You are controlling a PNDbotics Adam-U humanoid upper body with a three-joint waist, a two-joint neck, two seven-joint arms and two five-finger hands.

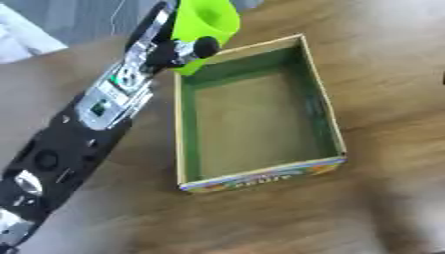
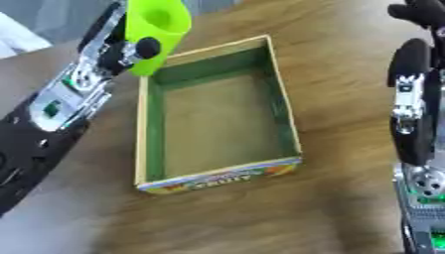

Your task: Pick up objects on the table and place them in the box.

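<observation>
A bright green cup (image 1: 205,22) is held up over the far left corner of the box, with my left hand (image 1: 178,49) shut on it; the thumb crosses the cup's side. The open cardboard box (image 1: 326,111) lies on the wooden table, with green inner walls, a bare brown floor and a colourful printed front panel. Nothing shows inside it. My left arm runs from the lower left up to the cup. In the right eye view my right hand (image 2: 411,64) stands at the right edge, beside the box, its fingers partly bent and holding nothing.
The wooden table (image 1: 374,208) spreads around the box. Something white (image 1: 22,34) lies at the far left edge. A grey surface borders the table at the top left.
</observation>
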